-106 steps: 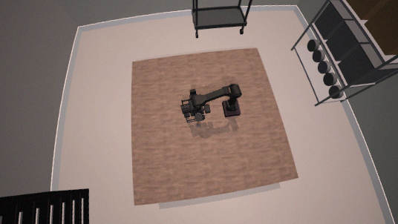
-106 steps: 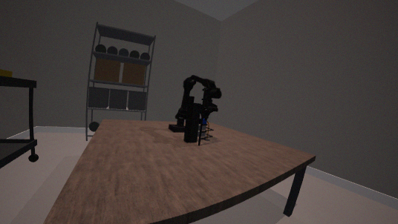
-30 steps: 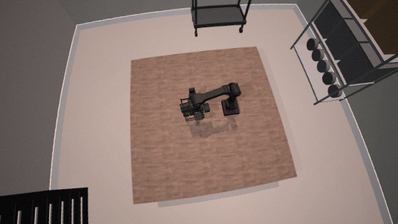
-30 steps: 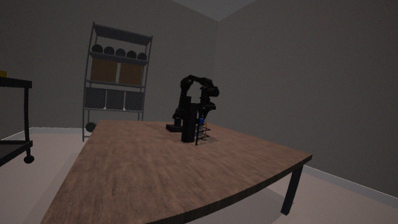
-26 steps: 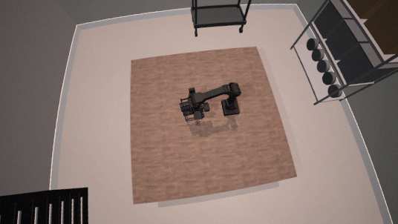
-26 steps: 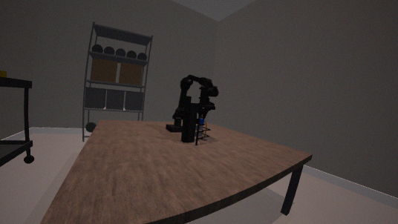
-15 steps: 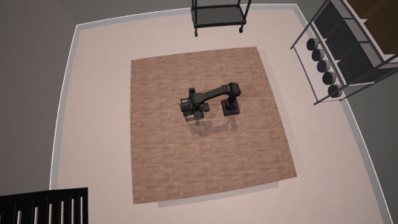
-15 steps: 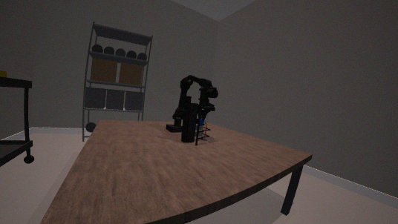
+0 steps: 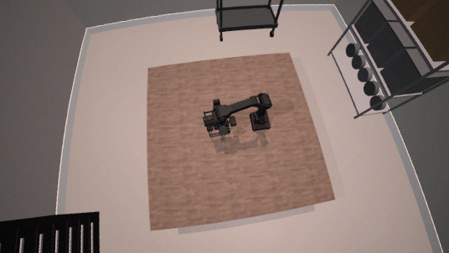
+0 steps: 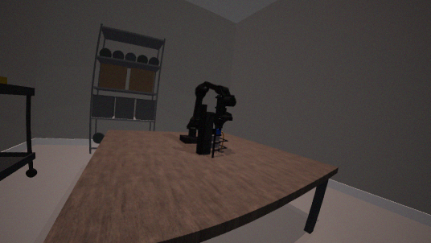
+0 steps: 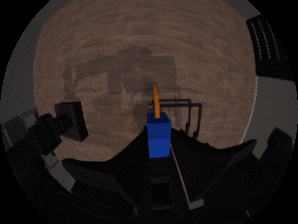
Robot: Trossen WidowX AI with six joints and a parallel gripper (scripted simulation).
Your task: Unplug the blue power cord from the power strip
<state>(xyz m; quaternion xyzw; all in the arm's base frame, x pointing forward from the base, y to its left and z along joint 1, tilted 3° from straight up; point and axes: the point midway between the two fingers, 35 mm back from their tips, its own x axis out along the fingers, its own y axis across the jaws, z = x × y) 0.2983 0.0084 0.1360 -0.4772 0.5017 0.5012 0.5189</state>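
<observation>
Gripper [image 11: 158,152]: pinching the blue plug [image 11: 158,137], fingers closed on its sides. 
Plug: held upright above the table [image 11: 133,36], long axis running away from the wrist camera toward the tabletop; an orange cord runs out of its far end. In the exterior view the plug [image 10: 218,131] hangs under the arm [image 10: 209,105], beside a dark upright block [image 10: 203,134]. 
Wire frame [image 11: 182,112]: just right of the plug. 
Strip: cannot tell. 
Shelf rack [image 10: 126,86]: far left, by the wall.
</observation>
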